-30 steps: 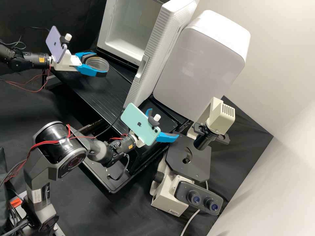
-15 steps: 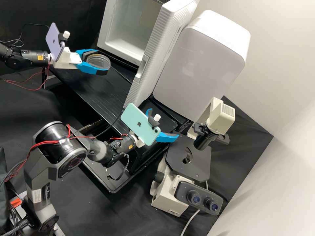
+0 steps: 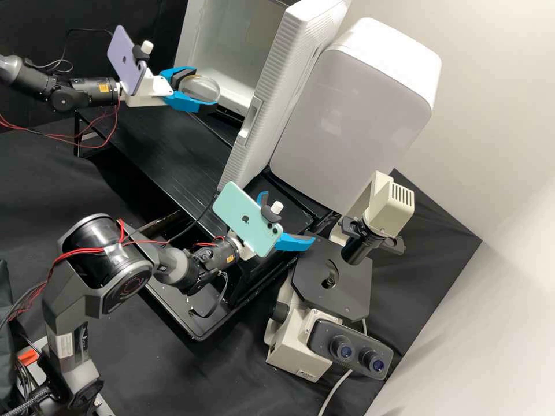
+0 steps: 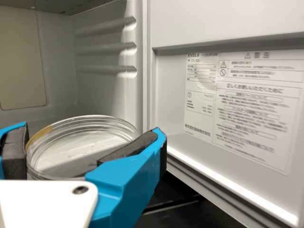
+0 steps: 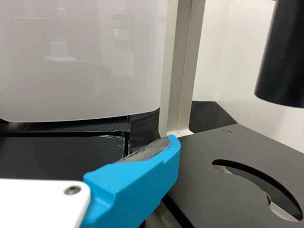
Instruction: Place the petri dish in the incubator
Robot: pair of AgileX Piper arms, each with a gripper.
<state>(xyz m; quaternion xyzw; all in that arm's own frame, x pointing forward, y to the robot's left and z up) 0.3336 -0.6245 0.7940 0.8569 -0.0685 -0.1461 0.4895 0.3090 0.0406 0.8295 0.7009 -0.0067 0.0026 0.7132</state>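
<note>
Left gripper (image 3: 205, 91) closed across petri dish (image 4: 78, 142), level above bench's (image 3: 156, 144) far edge, at incubator's (image 3: 199, 34) open mouth. Chamber straight ahead along fingers, door (image 3: 277, 86) swung aside. Likely needs forward push, then release.

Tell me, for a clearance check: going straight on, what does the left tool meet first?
The left tool would likely meet the incubator's ribbed inner wall first; depth is unclear.

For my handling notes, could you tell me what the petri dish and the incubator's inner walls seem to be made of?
Petri dish: clear, glossy plastic or glass; the chamber shows through it. Incubator walls: probably white moulded plastic, satin sheen, with formed shelf ribs.
</note>
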